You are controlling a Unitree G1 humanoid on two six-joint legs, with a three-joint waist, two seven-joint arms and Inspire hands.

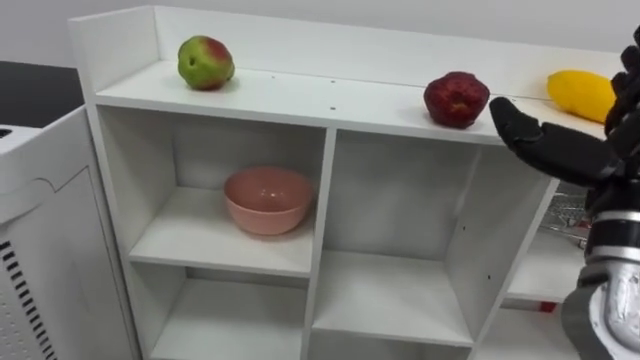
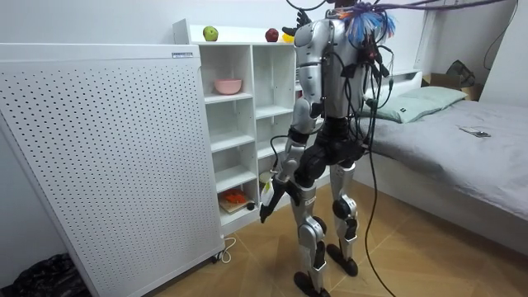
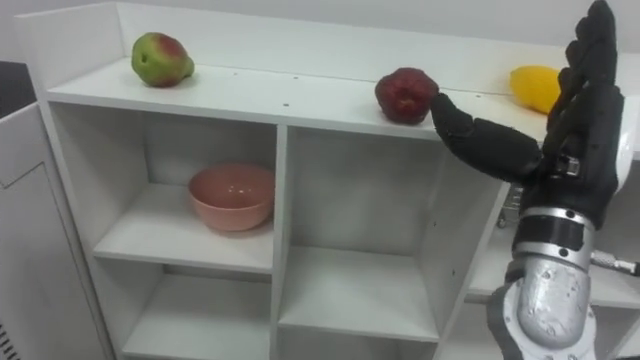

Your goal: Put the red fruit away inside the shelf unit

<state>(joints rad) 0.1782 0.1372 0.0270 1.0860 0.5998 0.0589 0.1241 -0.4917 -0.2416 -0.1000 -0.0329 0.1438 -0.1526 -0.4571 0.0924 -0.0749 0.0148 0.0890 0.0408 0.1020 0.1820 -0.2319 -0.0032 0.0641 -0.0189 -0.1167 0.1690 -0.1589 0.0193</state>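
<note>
Three fruits lie on the top board of the white closet (image 1: 330,100): a green-red apple (image 1: 205,62) at the left, a dark red apple (image 1: 456,98) in the middle and a yellow fruit (image 1: 581,94) at the right. My right hand (image 3: 570,150) is raised in front of the top board, just right of the dark red apple. It is open and holds nothing: the fingers point straight up and the thumb reaches toward the apple, close to it. My left hand (image 2: 267,202) hangs low beside my thigh. I stand facing the closet.
A pink bowl (image 1: 268,199) sits in the upper left compartment. The compartments just below it and just right of it are bare. A white perforated panel (image 2: 107,157) stands left of the closet. Orange items (image 2: 235,198) lie on a low shelf. A bed (image 2: 445,132) stands behind me.
</note>
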